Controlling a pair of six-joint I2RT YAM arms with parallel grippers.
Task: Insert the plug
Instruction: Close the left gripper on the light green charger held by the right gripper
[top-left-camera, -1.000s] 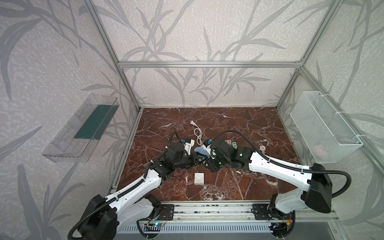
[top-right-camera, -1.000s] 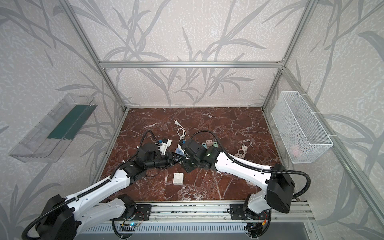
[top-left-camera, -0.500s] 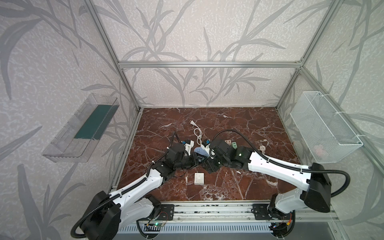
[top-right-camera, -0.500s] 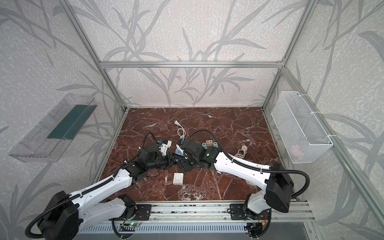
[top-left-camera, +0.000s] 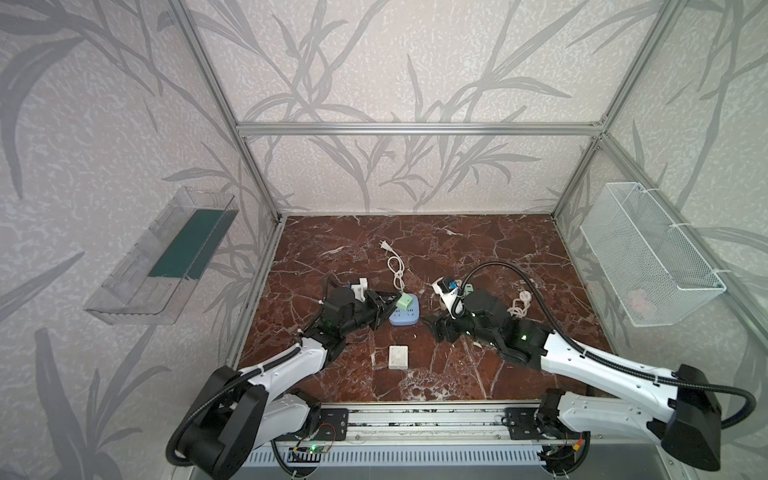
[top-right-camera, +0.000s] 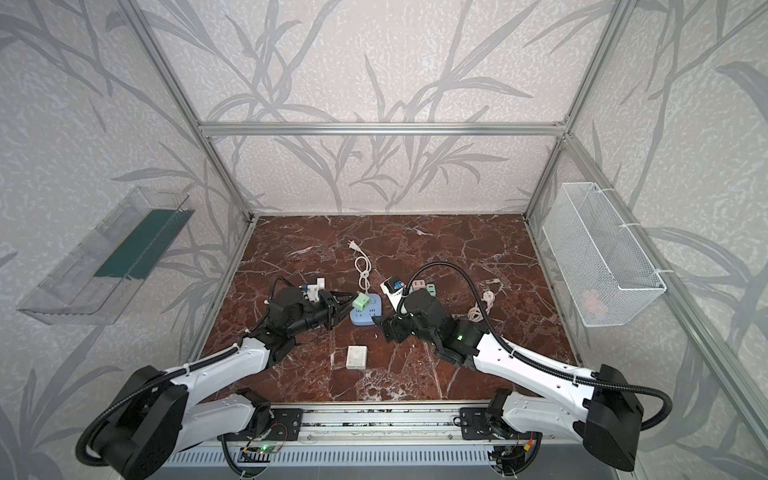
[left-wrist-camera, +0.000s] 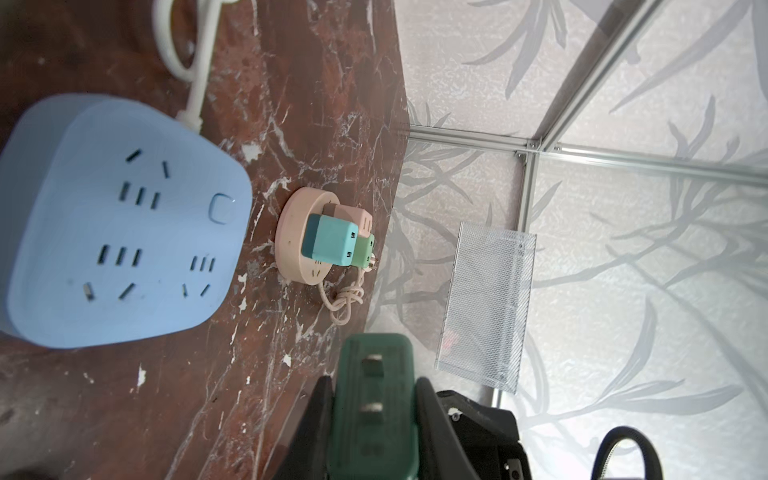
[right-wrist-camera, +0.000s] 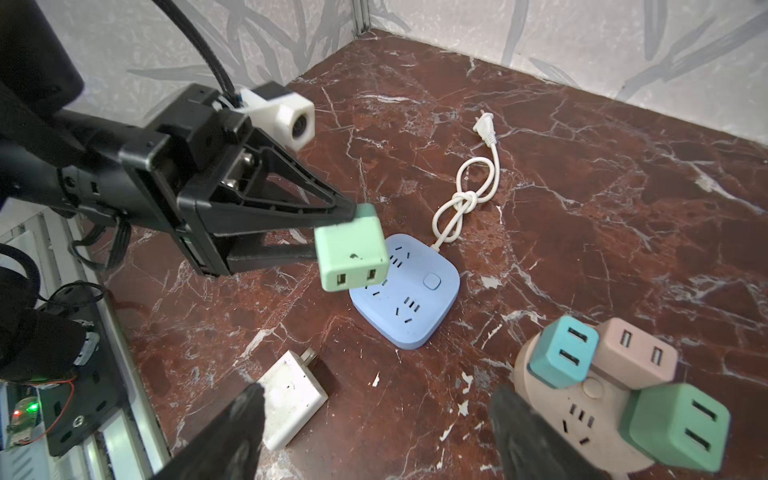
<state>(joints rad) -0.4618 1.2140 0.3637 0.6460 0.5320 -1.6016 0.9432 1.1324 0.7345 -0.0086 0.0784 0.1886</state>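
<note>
Plug (right-wrist-camera: 351, 249): likely light, rigid, smooth; hold by flat sides. Left gripper (right-wrist-camera: 334, 232) clamps it mid-frame near blue socket (right-wrist-camera: 411, 307); right gripper (right-wrist-camera: 376, 388) spread, empty.

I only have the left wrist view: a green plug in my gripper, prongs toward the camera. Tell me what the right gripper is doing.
Observer: The right gripper hangs open and empty. In a top view it sits to the right of the blue power strip.
Operator: Give me the plug's far face.
Observer: In the right wrist view the green plug shows two USB ports on the face away from its prongs.
Operator: Name anything lying outside my frame.
Observer: A flat white block lies on the table, on the near side of the strip in both top views.
</note>
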